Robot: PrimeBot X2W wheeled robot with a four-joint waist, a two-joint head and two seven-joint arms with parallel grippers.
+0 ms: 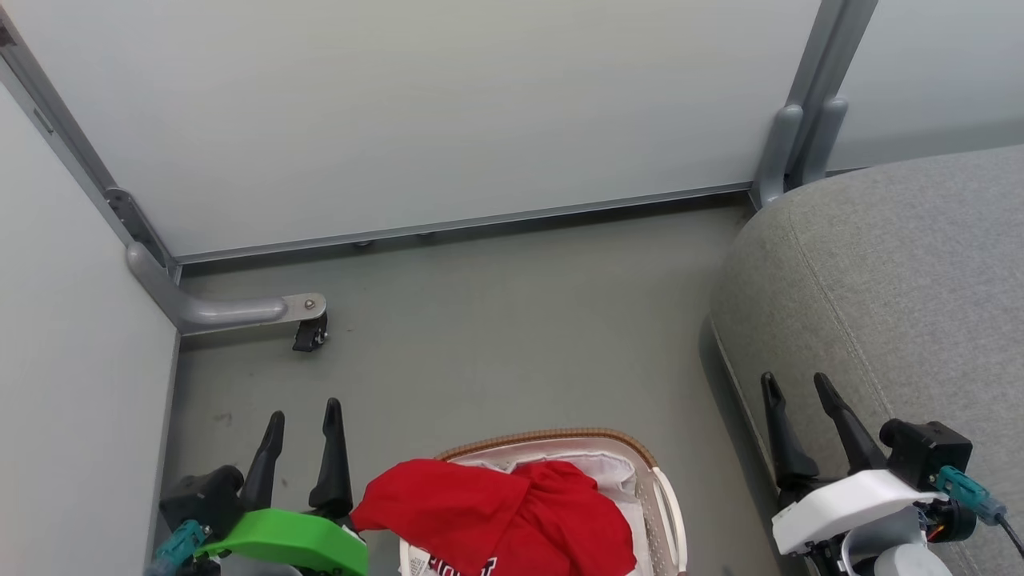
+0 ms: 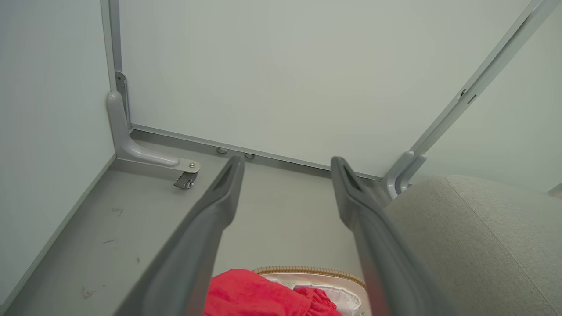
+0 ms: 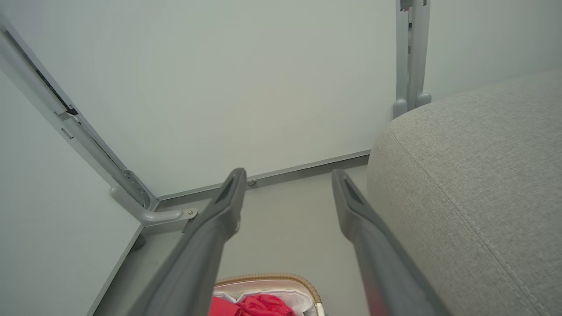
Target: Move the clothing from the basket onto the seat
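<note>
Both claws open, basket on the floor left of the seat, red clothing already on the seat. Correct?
Not quite. The red clothing lies in the basket, not on the seat; the head view shows it. The rest holds.

We see two hands of the same build. The left hand [image 1: 304, 410] has two long, tapering black fingers [image 1: 332, 456] set in a bright green plastic bracket [image 1: 296, 540], with a black box-shaped module [image 1: 200, 496] and a teal plug [image 1: 180, 546] beside it. The right hand [image 1: 795, 378] has a white plastic bracket [image 1: 848, 498] instead, a second black module [image 1: 924, 452], a second teal plug [image 1: 964, 488] trailing a thin black cable [image 1: 1010, 534], and small orange wires [image 1: 932, 528]. In the wrist views the fingers look matte dark grey to us, each with a shallow groove [image 2: 225, 179] near its tip.
</note>
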